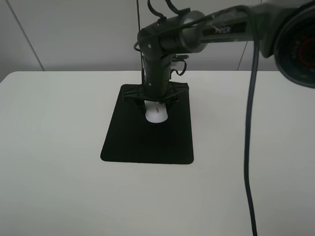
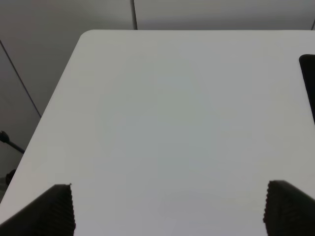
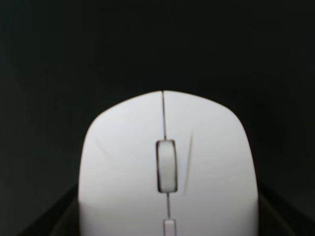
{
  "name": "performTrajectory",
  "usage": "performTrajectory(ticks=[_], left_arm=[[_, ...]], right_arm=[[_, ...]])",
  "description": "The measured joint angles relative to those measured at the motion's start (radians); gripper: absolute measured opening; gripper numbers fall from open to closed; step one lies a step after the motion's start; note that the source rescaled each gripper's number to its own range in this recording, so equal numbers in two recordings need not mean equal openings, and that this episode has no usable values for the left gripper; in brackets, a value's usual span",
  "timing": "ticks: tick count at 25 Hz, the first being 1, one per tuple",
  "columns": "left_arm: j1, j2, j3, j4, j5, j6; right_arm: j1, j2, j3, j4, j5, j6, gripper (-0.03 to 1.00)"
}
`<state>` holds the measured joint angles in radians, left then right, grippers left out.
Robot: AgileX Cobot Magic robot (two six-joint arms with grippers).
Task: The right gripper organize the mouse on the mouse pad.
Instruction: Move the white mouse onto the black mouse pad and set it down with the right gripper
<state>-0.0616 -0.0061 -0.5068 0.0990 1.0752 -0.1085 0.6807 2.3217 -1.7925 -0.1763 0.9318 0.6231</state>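
Note:
The white mouse (image 1: 156, 114) lies on the far half of the black mouse pad (image 1: 147, 142), near its middle line. My right gripper (image 1: 156, 104) reaches down from above and straddles the mouse's far end, with one finger on each side. In the right wrist view the mouse (image 3: 167, 167) fills the space between the two dark fingers (image 3: 54, 219), which press against its sides, and the grey scroll wheel (image 3: 166, 165) faces the camera. The pad (image 3: 157, 44) fills the background there. My left gripper (image 2: 167, 211) is open and empty over bare table.
The white table (image 1: 49, 147) surrounds the pad on all sides. A black cable (image 1: 248, 162) hangs down over the right side of the table. The pad's edge (image 2: 308, 83) shows at the side of the left wrist view. A wall stands behind the table.

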Motion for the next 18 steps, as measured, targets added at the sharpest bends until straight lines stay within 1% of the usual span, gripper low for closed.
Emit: performTrajectory(ticks=[3, 8, 11, 18], left_arm=[[0.000, 0.000, 0.000, 0.000, 0.000, 0.000], [0.000, 0.000, 0.000, 0.000, 0.000, 0.000], [0.000, 0.000, 0.000, 0.000, 0.000, 0.000], [0.000, 0.000, 0.000, 0.000, 0.000, 0.000]], right_arm=[[0.000, 0.016, -0.009, -0.002, -0.007, 0.018, 0.00], [0.000, 0.022, -0.010, -0.047, -0.014, 0.102, 0.00], [0.000, 0.022, -0.010, -0.067, -0.015, 0.115, 0.00], [0.000, 0.061, -0.011, -0.077, -0.024, 0.119, 0.00]])
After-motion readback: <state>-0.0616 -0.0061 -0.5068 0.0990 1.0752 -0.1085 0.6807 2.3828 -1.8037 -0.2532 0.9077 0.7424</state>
